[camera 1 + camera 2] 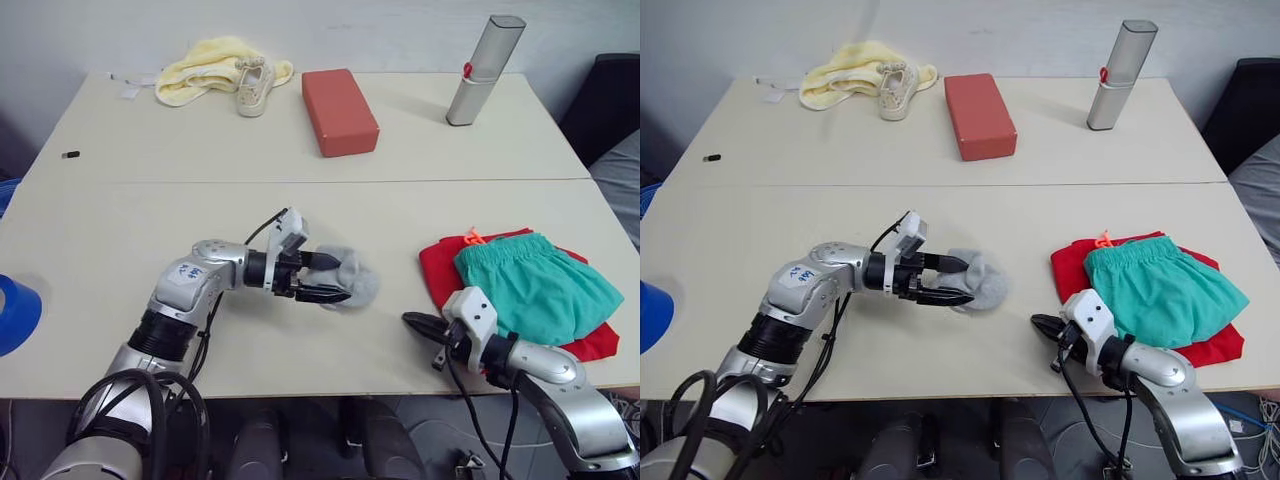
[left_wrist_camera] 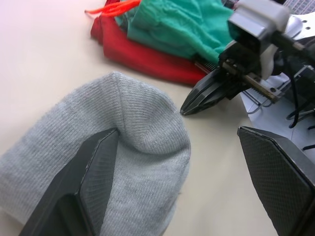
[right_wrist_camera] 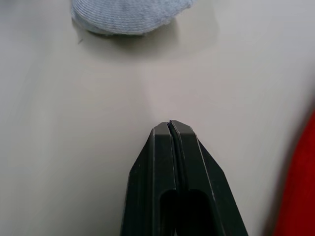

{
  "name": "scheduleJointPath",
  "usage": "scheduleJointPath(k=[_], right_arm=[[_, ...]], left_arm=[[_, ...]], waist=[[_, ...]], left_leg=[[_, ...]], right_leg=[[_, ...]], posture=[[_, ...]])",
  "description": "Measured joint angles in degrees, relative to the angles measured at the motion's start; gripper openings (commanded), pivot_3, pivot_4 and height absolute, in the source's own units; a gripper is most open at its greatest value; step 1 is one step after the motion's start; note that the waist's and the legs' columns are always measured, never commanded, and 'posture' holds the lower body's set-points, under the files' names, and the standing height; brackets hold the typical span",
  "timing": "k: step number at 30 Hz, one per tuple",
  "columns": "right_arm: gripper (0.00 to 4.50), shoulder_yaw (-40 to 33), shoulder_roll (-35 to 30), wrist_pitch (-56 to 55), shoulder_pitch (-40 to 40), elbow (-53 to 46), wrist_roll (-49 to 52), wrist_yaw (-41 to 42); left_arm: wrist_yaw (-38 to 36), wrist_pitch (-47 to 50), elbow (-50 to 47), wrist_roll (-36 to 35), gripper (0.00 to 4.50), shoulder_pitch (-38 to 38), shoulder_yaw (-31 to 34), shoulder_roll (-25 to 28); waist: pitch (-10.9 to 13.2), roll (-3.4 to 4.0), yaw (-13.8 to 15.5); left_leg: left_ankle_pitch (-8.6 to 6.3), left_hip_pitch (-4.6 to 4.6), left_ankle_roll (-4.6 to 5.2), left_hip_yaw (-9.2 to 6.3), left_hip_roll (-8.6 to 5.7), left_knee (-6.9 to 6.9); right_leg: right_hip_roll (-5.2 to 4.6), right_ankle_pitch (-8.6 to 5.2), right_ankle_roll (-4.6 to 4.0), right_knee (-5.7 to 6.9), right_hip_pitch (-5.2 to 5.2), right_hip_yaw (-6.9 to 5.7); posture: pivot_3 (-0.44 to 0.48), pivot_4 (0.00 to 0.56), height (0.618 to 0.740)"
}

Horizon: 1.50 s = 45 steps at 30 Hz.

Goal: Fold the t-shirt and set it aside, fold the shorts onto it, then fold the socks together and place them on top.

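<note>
We see our left claw [image 1: 335, 277] reaching across the middle of the table [image 1: 120, 230], its two fingers spread apart with the grey socks [image 1: 355, 278] bunched between and just past them; in the left wrist view one finger [image 2: 83, 187] presses into the knit while the other stands off to the side, touching nothing, so the claw is open around the socks rather than clamped on them. Our right claw [image 1: 412, 322] lies low over the table near its front edge, its fingers pressed together and holding nothing, the tips pointing toward the socks, which sit a little beyond them with bare table between. Just beside the right claw, on the side away from the left claw, the red t-shirt [image 1: 440, 270] lies folded flat, and the teal shorts [image 1: 535, 285] rest folded on top of it, an orange drawstring [image 1: 472, 238] poking out at their far edge. Well beyond both claws, toward the back of the table, we see a pale yellow cloth [image 1: 205, 68] with a small shoe [image 1: 252, 85] against it, a red block [image 1: 340, 110], and an upright silver case [image 1: 483, 70].
</note>
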Motion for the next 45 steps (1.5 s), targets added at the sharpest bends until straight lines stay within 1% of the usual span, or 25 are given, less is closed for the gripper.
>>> scheduleJointPath(k=[1,3,5,8,11,12,13,14,15,18,22,25,26,29,31,34,39,42,45], right_arm=[[0.00,-0.9,0.5,0.2,0.9,-0.4,1.7,0.4],[0.00,-2.1,0.9,0.8,1.8,-0.8,4.4,0.8],[0.00,-3.3,2.1,1.6,2.2,-1.6,7.0,0.6],[0.00,-4.9,3.9,4.4,2.9,-3.7,12.4,-0.8],[0.00,-6.3,3.8,6.8,3.6,-4.7,15.2,-1.8],[0.00,-6.3,3.5,7.2,3.9,-4.7,15.4,-2.0],[0.00,-6.3,3.3,7.5,4.2,-4.7,15.4,-2.1],[0.00,-6.3,3.1,7.6,4.4,-4.7,15.4,-2.2],[0.00,-6.3,2.9,7.7,4.4,-4.7,15.4,-2.2],[0.00,-6.2,2.8,7.9,4.3,-4.7,15.5,-2.3],[0.00,-5.9,2.8,8.6,3.7,-4.7,15.4,-2.5],[0.00,-5.8,2.8,8.7,3.8,-4.7,15.3,-2.7],[0.00,-5.7,2.8,8.7,3.9,-4.7,15.2,-2.8],[0.00,-5.3,2.9,8.7,4.3,-4.8,15.0,-3.2],[0.00,-4.9,3.3,8.7,4.8,-4.9,14.9,-4.0],[0.00,-4.3,3.7,8.7,5.5,-5.8,14.9,-4.9],[0.00,-4.5,4.1,8.6,6.9,-7.3,15.4,-6.3],[0.00,-4.6,4.3,8.6,8.3,-8.2,15.8,-6.8],[0.00,-5.2,4.5,8.6,9.2,-9.4,16.8,-7.1]], left_arm=[[-1.3,-0.8,-0.2,-0.5,4.02,0.0,1.2,1.0],[-2.8,-2.4,-0.2,-0.7,3.63,-0.1,3.3,2.4],[-3.7,-2.9,-0.2,-0.9,3.18,-0.5,4.4,2.4],[-5.6,-1.9,-0.6,-2.4,2.20,-0.6,5.2,2.4],[-6.1,-0.3,-1.8,-3.8,1.22,-0.9,6.4,3.0],[-6.5,-0.7,-1.8,-3.5,0.83,-1.0,6.4,3.4],[-6.9,-1.2,-1.8,-3.2,0.58,-1.0,6.3,3.6],[-7.0,-2.2,-1.7,-2.4,0.20,-0.9,6.0,3.5],[-6.9,-3.8,-1.6,-0.8,0.03,-0.9,5.0,3.3],[-6.3,-6.1,-1.0,1.5,0.03,-0.7,3.1,1.4],[-3.8,-8.9,1.9,3.7,0.03,-0.3,1.3,-3.2],[-2.9,-10.6,3.1,5.8,0.57,-0.3,0.0,-4.2],[-2.8,-11.0,3.1,6.4,0.82,-0.3,-0.4,-4.4],[-2.8,-12.5,3.2,8.5,1.82,-0.2,-2.3,-5.2],[-2.8,-15.4,4.2,9.8,2.36,0.2,-2.6,-6.0],[-4.3,-18.5,5.4,10.6,2.36,1.0,-2.6,-5.8],[-8.1,-19.4,5.4,10.4,2.36,1.1,-2.5,-4.6],[-8.3,-19.0,5.2,10.0,2.92,1.4,-2.1,-4.7],[-9.2,-18.5,4.3,9.0,3.81,1.6,-1.3,-3.8]], waist=[[0.0,0.00,0.0],[0.0,0.00,0.0],[0.0,0.00,0.0],[0.0,0.00,0.0],[0.0,0.00,0.0],[0.0,0.01,0.0],[0.0,0.00,0.0],[0.0,0.00,0.0],[0.0,0.00,0.0],[0.0,0.00,0.1],[0.0,0.00,0.7],[0.0,0.00,0.8],[0.0,0.01,0.9],[0.0,0.01,1.2],[0.0,0.00,1.2],[0.0,0.01,1.1],[0.0,0.01,1.2],[0.0,0.00,1.2],[0.0,0.01,1.2]], left_leg=[[0.00,0.00,0.00,-0.02,0.01,-0.01],[0.00,0.01,0.00,-0.02,0.01,-0.01],[0.00,0.00,0.01,-0.02,0.01,0.00],[0.00,-0.01,0.01,-0.04,0.02,0.00],[0.00,-0.01,0.01,-0.03,0.01,0.00],[0.00,0.01,0.01,-0.03,0.00,-0.01],[0.00,0.00,0.01,-0.04,0.00,-0.01],[0.00,0.00,0.01,-0.04,0.00,-0.01],[0.00,0.00,0.02,-0.03,-0.01,-0.01],[0.00,-0.01,0.02,-0.03,-0.02,0.00],[0.00,-0.01,0.04,-0.02,-0.04,0.02],[0.00,0.00,0.04,-0.02,-0.03,0.01],[0.00,0.00,0.04,-0.02,-0.03,0.01],[0.00,-0.01,0.04,-0.02,-0.03,0.02],[-0.01,-0.01,0.05,-0.02,-0.02,0.03],[-0.01,-0.01,0.06,-0.02,-0.01,0.02],[-0.01,-0.01,0.06,-0.03,-0.01,0.02],[-0.02,-0.01,0.08,-0.03,-0.01,0.03],[-0.02,-0.01,0.09,-0.04,0.01,0.03]], right_leg=[[0.02,0.00,0.00,0.00,0.00,-0.01],[0.01,0.00,0.00,0.00,0.00,-0.01],[0.01,0.00,0.00,0.01,0.00,-0.01],[0.02,0.00,0.00,0.01,0.00,-0.01],[0.01,0.00,0.00,0.01,0.01,-0.01],[0.02,0.00,0.00,0.01,0.01,-0.01],[0.03,0.00,0.00,0.02,0.01,-0.01],[0.04,0.00,0.00,0.01,0.01,-0.01],[0.02,0.00,0.00,0.01,0.01,-0.01],[0.03,0.00,0.00,0.01,0.01,-0.01],[0.06,0.00,0.00,0.00,0.00,0.00],[0.08,0.00,0.00,0.01,0.00,-0.01],[0.08,0.00,0.00,0.01,0.00,0.00],[0.06,0.00,0.00,0.01,0.00,-0.01],[0.04,0.00,0.00,0.01,0.00,0.00],[0.06,0.00,0.00,0.01,0.00,-0.01],[0.06,0.00,0.00,0.02,0.00,-0.02],[0.05,0.00,0.00,0.01,0.01,-0.02],[0.06,0.00,0.00,0.02,0.01,-0.02]], posture=[[0.000,0.150,0.740],[0.000,0.150,0.740],[0.000,0.150,0.740],[0.000,0.150,0.740],[0.000,0.150,0.740],[0.000,0.150,0.740],[0.000,0.150,0.740],[0.000,0.150,0.740],[0.000,0.150,0.740],[0.000,0.150,0.740],[0.000,0.150,0.740],[0.000,0.150,0.740],[0.000,0.150,0.740],[0.000,0.150,0.740],[0.000,0.150,0.740],[0.000,0.150,0.740],[0.000,0.150,0.740],[0.000,0.150,0.740],[0.000,0.150,0.740]])
